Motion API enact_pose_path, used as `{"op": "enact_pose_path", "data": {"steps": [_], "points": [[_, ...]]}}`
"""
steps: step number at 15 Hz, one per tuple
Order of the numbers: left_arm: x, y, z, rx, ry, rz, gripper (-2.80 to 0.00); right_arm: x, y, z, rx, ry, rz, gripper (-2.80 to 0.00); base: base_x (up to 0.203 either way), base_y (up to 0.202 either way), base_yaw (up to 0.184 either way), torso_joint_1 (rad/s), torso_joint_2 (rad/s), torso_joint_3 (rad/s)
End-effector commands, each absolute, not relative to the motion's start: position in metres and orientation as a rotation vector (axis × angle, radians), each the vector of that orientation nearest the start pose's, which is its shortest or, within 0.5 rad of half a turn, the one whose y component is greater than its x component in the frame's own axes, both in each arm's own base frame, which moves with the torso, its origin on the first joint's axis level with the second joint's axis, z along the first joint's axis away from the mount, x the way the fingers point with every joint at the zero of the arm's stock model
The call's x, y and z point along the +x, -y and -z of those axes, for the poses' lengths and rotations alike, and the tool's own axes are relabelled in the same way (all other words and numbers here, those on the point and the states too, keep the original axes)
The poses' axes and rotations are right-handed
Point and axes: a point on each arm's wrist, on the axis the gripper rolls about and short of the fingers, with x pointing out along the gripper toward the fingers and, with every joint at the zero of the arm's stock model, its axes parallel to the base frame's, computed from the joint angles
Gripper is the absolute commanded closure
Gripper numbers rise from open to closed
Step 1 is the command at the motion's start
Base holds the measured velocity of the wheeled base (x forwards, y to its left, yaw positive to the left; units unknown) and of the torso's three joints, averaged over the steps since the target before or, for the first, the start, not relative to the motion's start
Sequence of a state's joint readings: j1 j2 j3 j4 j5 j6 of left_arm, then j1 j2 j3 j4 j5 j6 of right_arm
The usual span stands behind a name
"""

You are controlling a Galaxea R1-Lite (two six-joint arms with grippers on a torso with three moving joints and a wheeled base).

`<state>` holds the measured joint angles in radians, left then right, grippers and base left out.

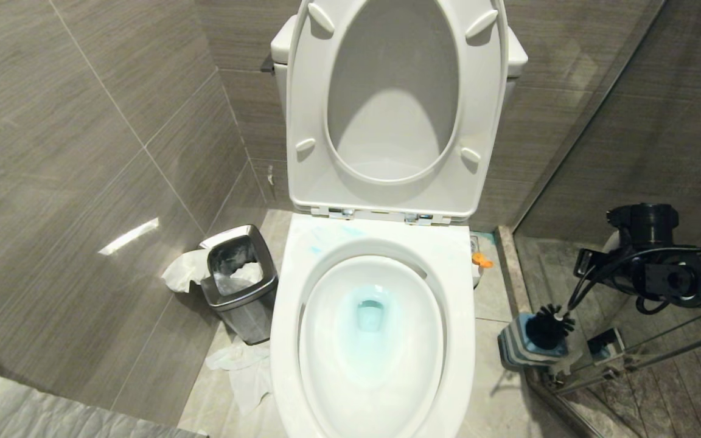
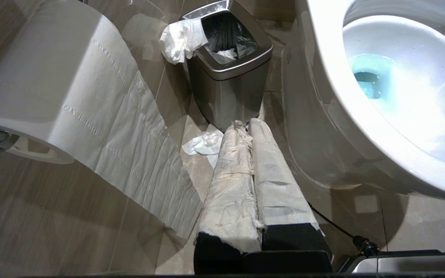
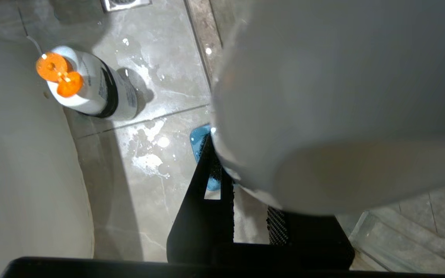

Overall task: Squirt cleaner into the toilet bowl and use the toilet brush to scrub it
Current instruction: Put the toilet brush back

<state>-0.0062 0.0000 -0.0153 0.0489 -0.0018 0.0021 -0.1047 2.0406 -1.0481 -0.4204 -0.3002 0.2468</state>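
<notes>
Blue cleaner tints the toilet bowl point(image 1: 370, 340) at lower centre as the right gripper point(image 3: 245, 200), clamped on the toilet brush point(image 1: 549, 326) handle, holds its bristles over the holder point(image 1: 524, 347) at lower right, next lowering it in.

One toilet bowl point(image 1: 370, 340). One cleaner point(image 3: 91, 90). One brush point(image 1: 550, 325), in one holder point(image 1: 512, 347). One bin point(image 1: 242, 283). One paper roll point(image 2: 52, 85). Two grippers seen: left point(image 2: 245, 127), right point(image 3: 245, 185).

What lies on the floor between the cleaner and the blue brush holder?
Only bare, stained floor tile between cleaner and brush holder; the right wrist view shows it.
</notes>
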Motion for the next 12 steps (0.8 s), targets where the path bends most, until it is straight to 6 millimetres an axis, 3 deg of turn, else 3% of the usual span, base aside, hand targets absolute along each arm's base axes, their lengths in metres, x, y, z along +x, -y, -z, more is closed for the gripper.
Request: {"op": "enact_pose_path", "data": {"steps": [1, 8, 12], "points": [[-0.024, 0.000, -0.075, 0.003, -0.035, 0.008, 0.00, 0.377, 0.046, -0.107, 0.180, -0.519, 0.463, 0.00, 0.000, 0.000, 0.000, 0.000, 0.00, 0.000], [-0.024, 0.000, -0.075, -0.001, -0.035, 0.008, 0.00, 0.372, 0.046, -0.091, 0.176, -0.575, 0.469, 0.00, 0.000, 0.000, 0.000, 0.000, 0.00, 0.000], [-0.024, 0.000, -0.075, -0.001, -0.035, 0.008, 0.00, 0.372, 0.046, -0.086, 0.175, -0.592, 0.471, 0.00, 0.000, 0.000, 0.000, 0.003, 0.00, -0.117]]}}
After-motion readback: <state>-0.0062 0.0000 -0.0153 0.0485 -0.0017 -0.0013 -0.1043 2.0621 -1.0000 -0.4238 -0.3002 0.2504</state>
